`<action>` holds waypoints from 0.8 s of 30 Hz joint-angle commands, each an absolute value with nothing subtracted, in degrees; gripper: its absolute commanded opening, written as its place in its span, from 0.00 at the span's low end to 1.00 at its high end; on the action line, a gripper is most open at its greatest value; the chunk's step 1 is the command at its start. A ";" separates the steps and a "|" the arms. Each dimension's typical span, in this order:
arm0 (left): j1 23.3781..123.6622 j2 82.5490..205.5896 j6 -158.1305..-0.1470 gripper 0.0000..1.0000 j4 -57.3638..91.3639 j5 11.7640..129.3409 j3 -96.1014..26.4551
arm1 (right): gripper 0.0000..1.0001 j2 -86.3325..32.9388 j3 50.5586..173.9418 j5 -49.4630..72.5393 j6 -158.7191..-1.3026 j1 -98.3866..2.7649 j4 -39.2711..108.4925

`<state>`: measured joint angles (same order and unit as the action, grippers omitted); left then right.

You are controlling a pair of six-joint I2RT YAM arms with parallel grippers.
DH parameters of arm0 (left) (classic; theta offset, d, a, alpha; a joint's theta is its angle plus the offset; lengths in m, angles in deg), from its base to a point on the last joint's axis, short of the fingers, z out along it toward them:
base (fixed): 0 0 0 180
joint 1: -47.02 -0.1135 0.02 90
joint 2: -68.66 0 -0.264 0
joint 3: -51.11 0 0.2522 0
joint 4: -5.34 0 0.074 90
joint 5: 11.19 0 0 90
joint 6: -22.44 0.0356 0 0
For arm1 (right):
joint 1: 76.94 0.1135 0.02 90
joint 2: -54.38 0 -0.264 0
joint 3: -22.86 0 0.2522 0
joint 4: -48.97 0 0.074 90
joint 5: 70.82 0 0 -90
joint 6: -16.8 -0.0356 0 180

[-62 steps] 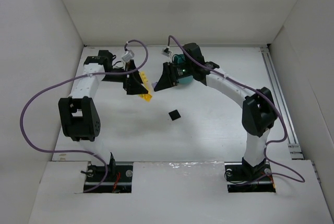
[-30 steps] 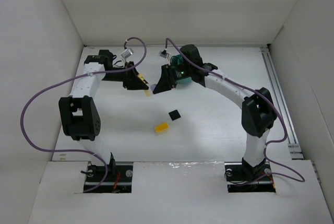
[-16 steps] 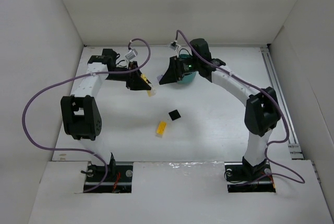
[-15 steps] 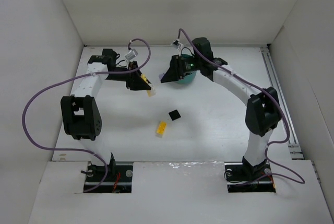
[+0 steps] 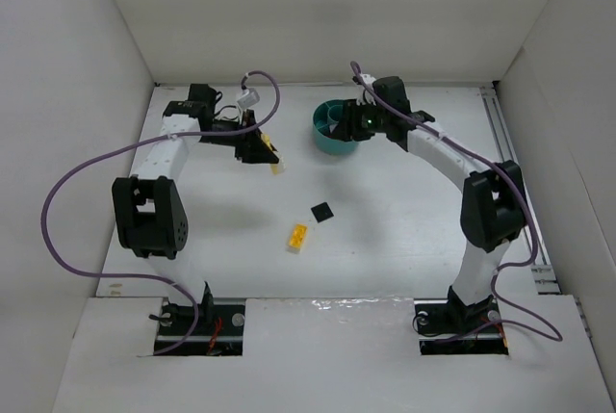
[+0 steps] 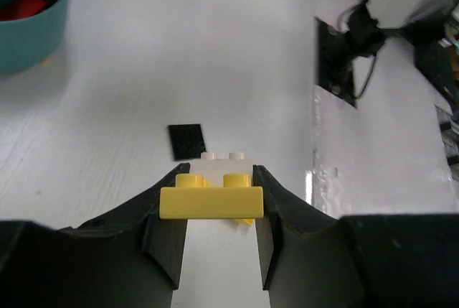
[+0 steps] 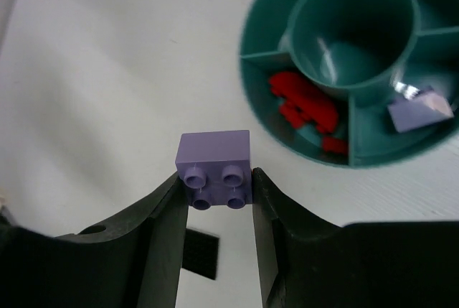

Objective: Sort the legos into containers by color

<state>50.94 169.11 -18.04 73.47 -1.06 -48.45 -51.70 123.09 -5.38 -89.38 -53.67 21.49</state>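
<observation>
Far back on the white table (image 5: 404, 220) sits one round teal dish (image 5: 330, 146). It has a round cup in the middle and slices all around it. One slice holds a few red legos (image 7: 305, 101), too bunched up to count. The next slice holds one pale purple lego (image 7: 419, 107).

A second purple brick (image 7: 214, 168), with four bumps, is pinched tight in the right gripper (image 7: 216, 179), just beside the dish.

Two bricks are yellow. The held yellow brick (image 6: 211, 202) is squeezed in the left gripper (image 6: 219, 186), left of the dish. The loose yellow lego (image 5: 297, 237) lies near the middle of the table. One flat black square (image 5: 320, 211) lies close to it, a bit farther back.

Both arms reach far across the table. The left arm bends to the right. The right arm leans left toward the dish.
</observation>
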 commanded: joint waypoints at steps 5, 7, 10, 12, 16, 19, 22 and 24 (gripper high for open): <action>55.28 162.53 -57.79 0.00 43.72 22.81 -50.02 | 0.00 -47.75 119.15 5.64 -86.03 -55.49 21.58; 55.81 161.05 -57.80 0.00 43.01 25.97 -50.02 | 0.00 -47.74 119.15 7.31 -86.03 -55.49 22.11; 55.81 159.11 -57.80 0.00 40.91 30.29 -47.65 | 0.00 -47.74 119.15 9.06 -84.28 -55.49 22.11; 56.42 156.12 -58.95 0.00 36.88 31.96 -43.63 | 0.00 -47.74 120.72 9.59 -80.94 -55.49 21.50; 56.42 154.88 -58.95 0.00 35.72 30.05 -40.45 | 0.00 -47.74 123.10 9.60 -75.75 -56.55 19.30; 56.42 153.48 -59.65 0.00 33.53 28.20 -37.12 | 0.00 -47.74 124.33 6.54 -73.73 -58.30 19.91; 56.42 152.69 -59.04 0.00 32.21 27.66 -35.87 | 0.00 -49.66 127.13 3.19 -73.20 -60.14 19.91; 56.42 152.69 -59.03 0.00 32.20 27.66 -35.87 | 0.00 -51.25 129.50 0.39 -72.58 -60.93 17.11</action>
